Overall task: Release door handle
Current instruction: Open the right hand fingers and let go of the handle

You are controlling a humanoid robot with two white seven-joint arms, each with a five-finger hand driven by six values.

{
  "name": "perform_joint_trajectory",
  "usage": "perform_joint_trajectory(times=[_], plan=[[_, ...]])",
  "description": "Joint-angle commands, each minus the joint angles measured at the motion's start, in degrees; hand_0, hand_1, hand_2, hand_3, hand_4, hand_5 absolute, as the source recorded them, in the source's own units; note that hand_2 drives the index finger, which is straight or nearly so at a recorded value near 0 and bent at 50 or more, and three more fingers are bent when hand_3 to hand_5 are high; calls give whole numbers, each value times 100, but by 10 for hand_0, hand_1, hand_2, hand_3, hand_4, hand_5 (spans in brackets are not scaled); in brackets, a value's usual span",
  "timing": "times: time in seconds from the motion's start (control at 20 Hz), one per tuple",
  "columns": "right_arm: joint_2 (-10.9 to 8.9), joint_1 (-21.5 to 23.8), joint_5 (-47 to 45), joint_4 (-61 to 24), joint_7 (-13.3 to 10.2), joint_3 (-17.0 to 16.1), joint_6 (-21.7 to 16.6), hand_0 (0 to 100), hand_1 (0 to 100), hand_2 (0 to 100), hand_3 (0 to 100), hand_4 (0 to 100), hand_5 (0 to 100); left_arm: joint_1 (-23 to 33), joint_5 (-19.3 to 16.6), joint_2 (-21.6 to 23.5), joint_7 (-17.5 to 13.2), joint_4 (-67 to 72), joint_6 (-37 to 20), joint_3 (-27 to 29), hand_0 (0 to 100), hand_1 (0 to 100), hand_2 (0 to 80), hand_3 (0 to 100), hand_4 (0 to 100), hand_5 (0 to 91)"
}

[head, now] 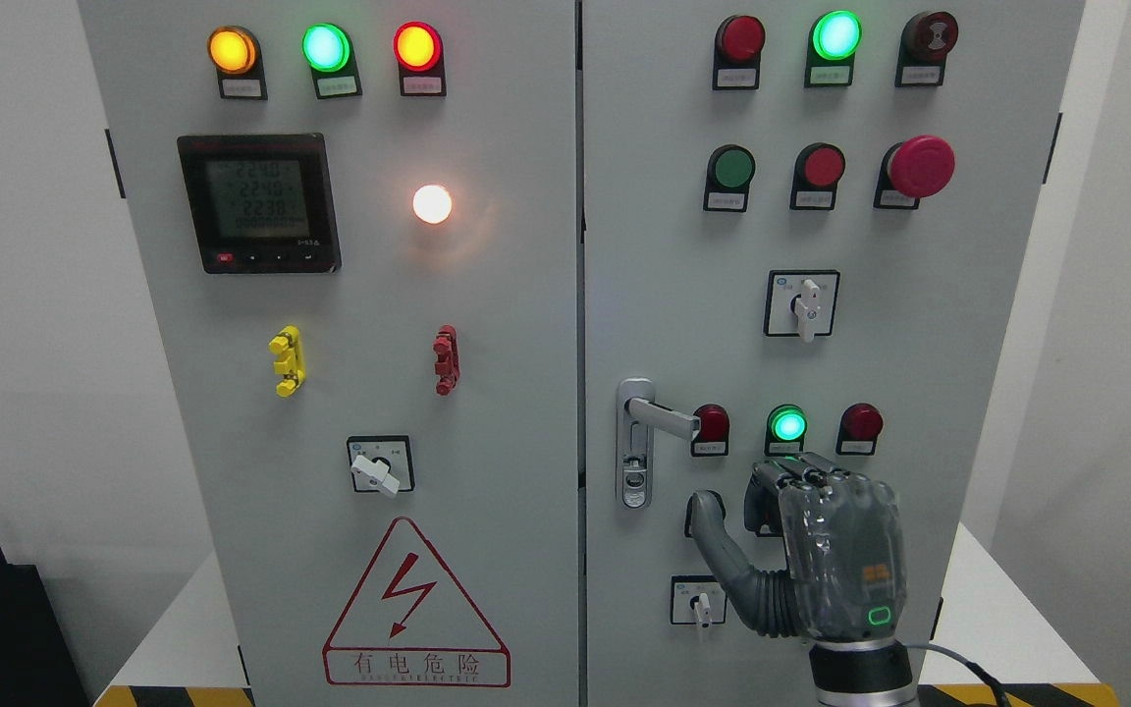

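While the grey electrical cabinet fills the head view, its right door is seen closed, with the silver lever door handle mounted near that door's left edge, its lever pointing right and lying level. The right hand is shown below and to the right of the door handle, apart from it and grasping nothing; its fingers are curled loosely forward toward the door, while the thumb is extended to the left. Whether the fingertips touch the panel cannot be told. Just above the hand, a row of three indicators is seen, of which the middle green lamp is lit. A small rotary switch is located beside the thumb's base, at lower left. On the left door, a digital meter, a glowing white lamp, a yellow clip, a red clip and a triangular high-voltage warning sign are displayed. A red mushroom emergency button is mounted at the upper right.
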Motion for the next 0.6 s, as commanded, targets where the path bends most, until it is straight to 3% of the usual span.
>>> perform_joint_trajectory(times=[0.0, 0.1, 0.15, 0.25, 0.55], plan=[[-1418, 124, -965, -308, -40, 69, -370, 474, 169, 500, 822, 680, 585, 0, 0, 1, 5, 97, 5, 62, 120, 389, 0, 0, 0, 0], [-1542, 72, -1273, -308, 39, 69, -537, 472, 157, 406, 643, 501, 376, 0, 0, 1, 5, 97, -4, 62, 120, 389, 0, 0, 0, 0], [-1577, 2, -1301, -308, 39, 69, -573, 471, 154, 386, 617, 479, 358, 0, 0, 1, 5, 97, 5, 62, 120, 389, 0, 0, 0, 0], [-1665, -122, -1318, -300, 109, 69, -617, 465, 157, 328, 461, 309, 192, 0, 0, 1, 5, 97, -4, 62, 120, 389, 0, 0, 0, 0], [-1683, -201, -1476, -300, 479, 69, -898, 455, 161, 180, 273, 146, 5, 0, 0, 1, 5, 97, 5, 62, 120, 389, 0, 0, 0, 0]])
